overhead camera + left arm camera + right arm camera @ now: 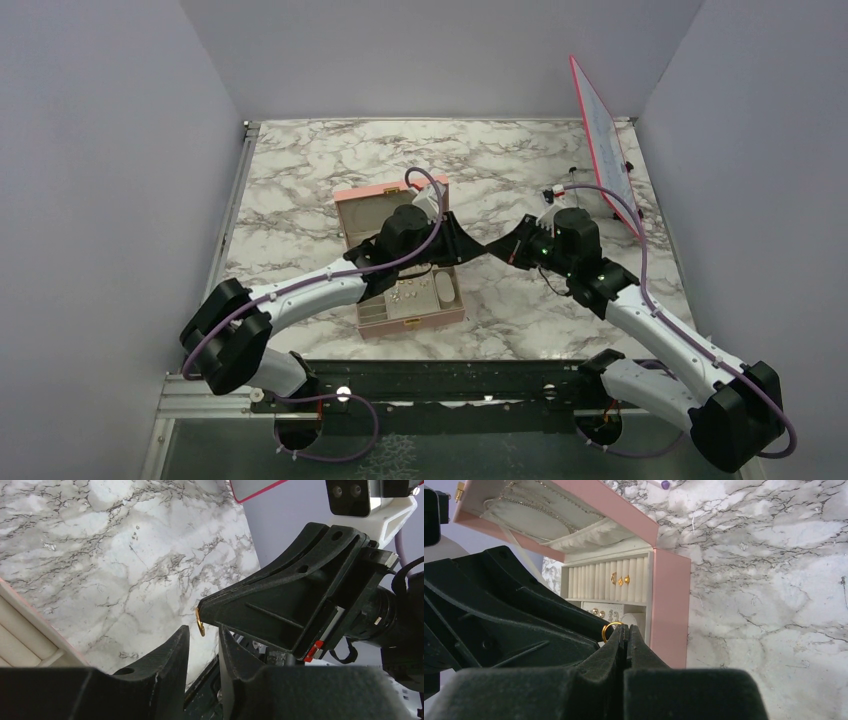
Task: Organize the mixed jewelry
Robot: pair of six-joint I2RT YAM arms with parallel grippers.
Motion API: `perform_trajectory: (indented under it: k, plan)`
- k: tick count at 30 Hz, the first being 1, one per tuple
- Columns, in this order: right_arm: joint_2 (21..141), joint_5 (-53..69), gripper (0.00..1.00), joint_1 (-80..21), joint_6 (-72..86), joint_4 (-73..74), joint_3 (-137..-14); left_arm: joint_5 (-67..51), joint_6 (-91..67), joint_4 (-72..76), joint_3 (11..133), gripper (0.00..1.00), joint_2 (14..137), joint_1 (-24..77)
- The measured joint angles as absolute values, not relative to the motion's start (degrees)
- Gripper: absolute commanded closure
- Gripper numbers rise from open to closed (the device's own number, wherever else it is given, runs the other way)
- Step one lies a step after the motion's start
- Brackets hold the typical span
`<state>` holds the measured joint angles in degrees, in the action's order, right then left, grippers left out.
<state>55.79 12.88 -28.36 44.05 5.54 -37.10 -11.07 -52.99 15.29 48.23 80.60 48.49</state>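
Note:
My right gripper [625,630] is shut on a small gold ring [609,629], pinched at its fingertips; the ring also shows in the left wrist view [200,622]. My left gripper [202,634] is open with a narrow gap, and the ring hangs just past its fingertips, in line with that gap. In the top view the two grippers meet tip to tip [488,247] just right of the open pink jewelry box [415,326]. More gold rings [620,580] sit in the box's ring rolls, and small earrings [601,613] lie in the compartment below.
The box's lid [574,507] stands open with beige lining. A pink-edged board [600,130] leans on the back right wall, with small items [558,190] at its foot. A purple-tipped pen [663,484] lies beyond the box on the marble table [300,160].

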Motion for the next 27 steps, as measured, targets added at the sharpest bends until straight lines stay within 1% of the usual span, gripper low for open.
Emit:
perform_trajectory:
  k: [2,3,8,10,11,12,14,17,22,27]
  plan:
    - [55.77,12.99,0.99,-28.36,44.1,5.54,-37.1,-11.11,-52.97,15.35,48.31,0.76,80.82,48.51]
    - [55.75,13.04,0.99,-28.36,44.12,5.54,-37.1,-11.14,-52.99,15.42,48.42,0.8,81.01,48.51]
    - [55.57,13.28,0.99,-28.36,44.18,5.17,-37.1,-11.16,-53.1,15.44,48.97,1.0,81.73,48.51]
    - [55.4,13.3,0.99,-28.36,44.18,5.08,-37.1,-11.14,-53.1,15.66,48.97,1.0,81.73,48.51]
    - [55.31,13.32,0.97,-28.36,44.18,5.08,-37.1,-11.14,-53.1,15.7,48.97,1.0,81.73,48.51]
    - [55.22,13.34,0.92,-28.36,44.18,5.08,-37.1,-11.14,-53.1,15.75,48.97,1.0,81.73,48.51]
    - [54.89,13.28,0.78,-28.36,44.38,5.17,-37.1,-11.14,-53.1,15.79,48.97,1.0,81.73,48.51]
    - [53.67,12.91,0.65,-28.36,45.1,5.39,-37.1,-11.14,-53.08,15.75,48.97,1.0,81.67,48.51]
    - [48.75,12.29,0.52,-28.12,46.87,5.48,-37.12,-11.14,-53.08,15.7,48.97,1.0,80.97,48.51]
    - [44.31,11.81,0.47,-28.12,49.39,3.99,-37.12,-11.79,-53.56,15.77,49.12,1.0,77.95,48.51]
